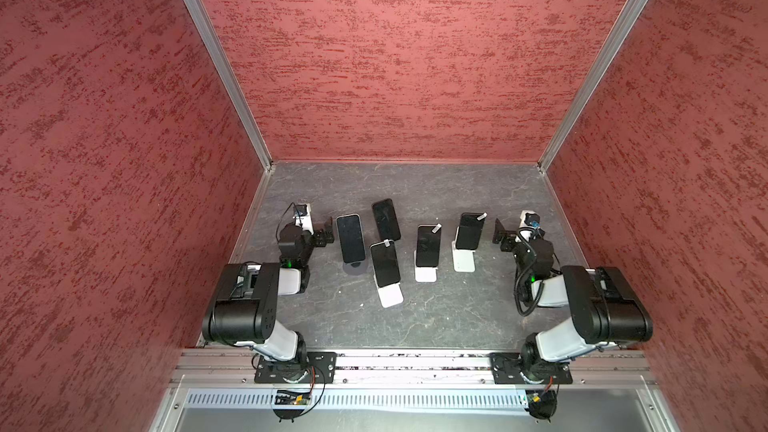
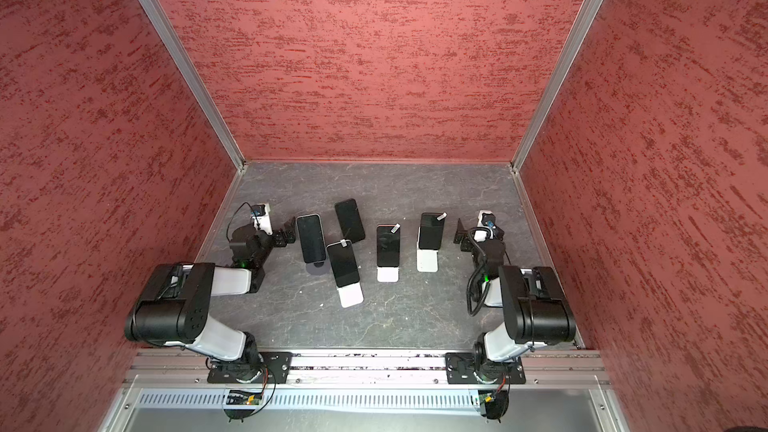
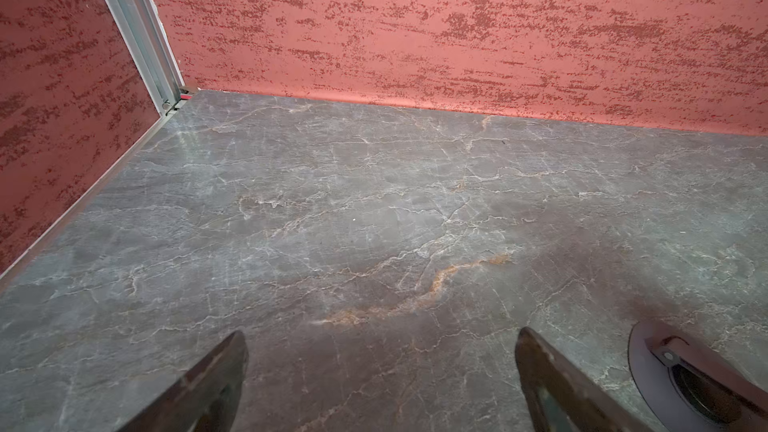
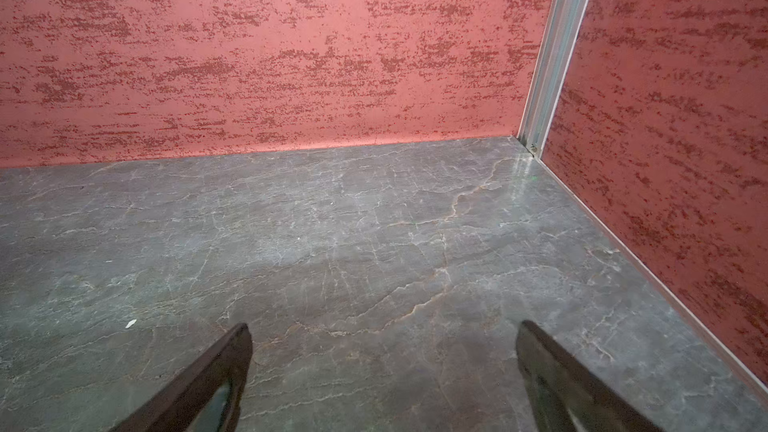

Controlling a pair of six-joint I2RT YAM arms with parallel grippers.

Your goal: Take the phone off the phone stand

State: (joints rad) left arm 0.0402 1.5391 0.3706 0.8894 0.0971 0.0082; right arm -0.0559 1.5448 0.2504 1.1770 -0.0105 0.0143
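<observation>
Grey marbled table (image 1: 415,326) fills my screens, boxed in by red speckled walls (image 1: 395,56). Five dark phones stand in a loose row across the middle of it, every screen black.

Reading from my left in both top views, the left phone (image 1: 351,238) leans on a round dark stand (image 1: 355,270). The back phone (image 1: 385,219) sits just beside it, farther from the arm bases. I cannot tell whether anything props it, because its lower end is hidden by the front phone (image 1: 385,263). That front phone rests on the front white stand (image 1: 391,296), the one nearest the arm bases. The middle phone (image 1: 428,246) leans on the middle white stand (image 1: 424,275), and the right phone (image 1: 469,231) on the right white stand (image 1: 463,263). The four phones I can judge are all seated on their stands.

My left gripper (image 1: 326,233) sits low, just beside the left phone and apart from it. Its jaws are spread wide and hold nothing. In the left wrist view both fingers (image 3: 216,376) frame bare table, with the rim of the round dark stand (image 3: 648,367) close to one of them.

My right gripper (image 1: 500,234) waits near the right phone, clear of it, jaws spread just as wide and empty. In the right wrist view its fingers (image 4: 216,371) frame bare table, facing a corner of the walls.
</observation>
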